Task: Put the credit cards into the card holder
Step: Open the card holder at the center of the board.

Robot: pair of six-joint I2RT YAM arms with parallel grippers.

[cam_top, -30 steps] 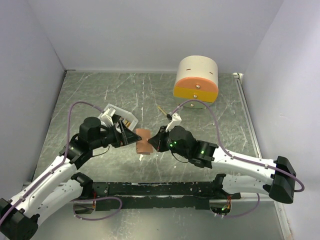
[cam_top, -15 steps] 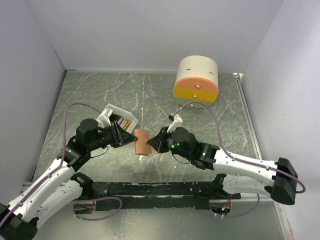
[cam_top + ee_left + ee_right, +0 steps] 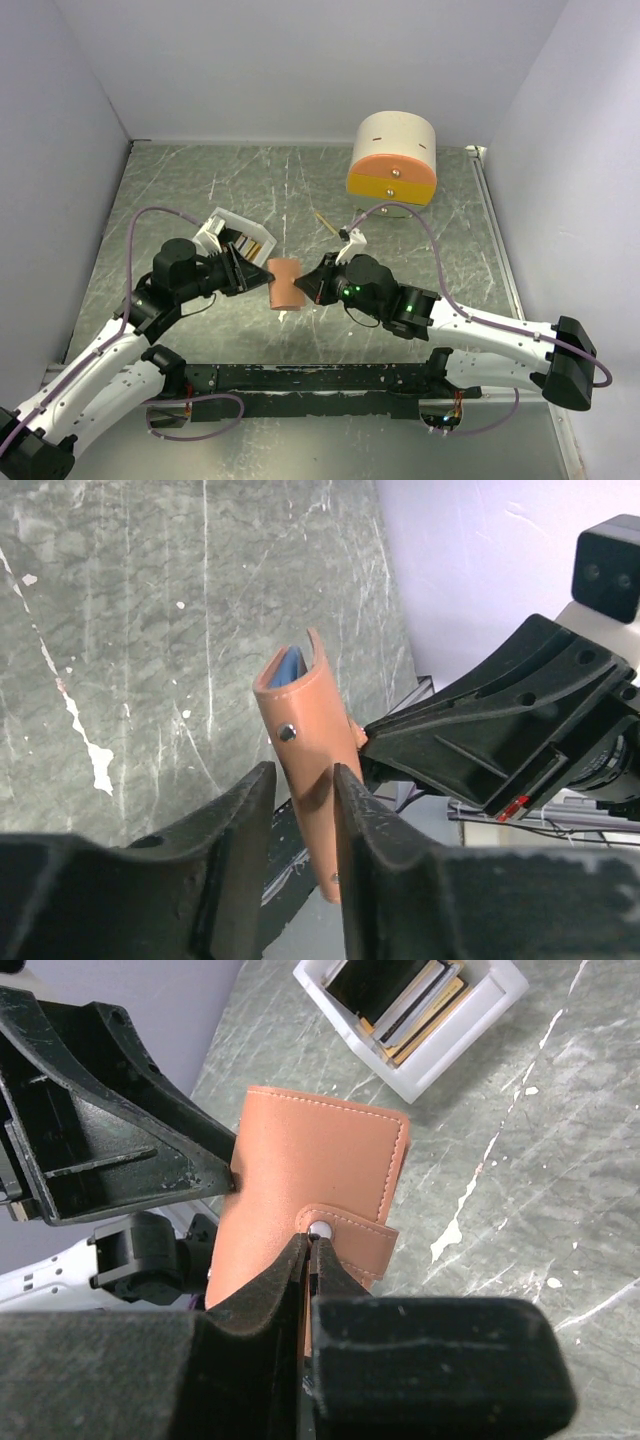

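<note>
Left claw [image 3: 302, 785] at 9 o'clock is partly open and right claw [image 3: 306, 1247] at 3 clenches the card holder [image 3: 320, 1160]; uneven pulling could drop it.

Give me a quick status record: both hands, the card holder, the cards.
left hand: partly open around one edge of the card holder
right hand: shut on the card holder's snap tab
card holder: held by the right hand, one end gaping, blue lining visible
cards: standing in the white tray
</note>
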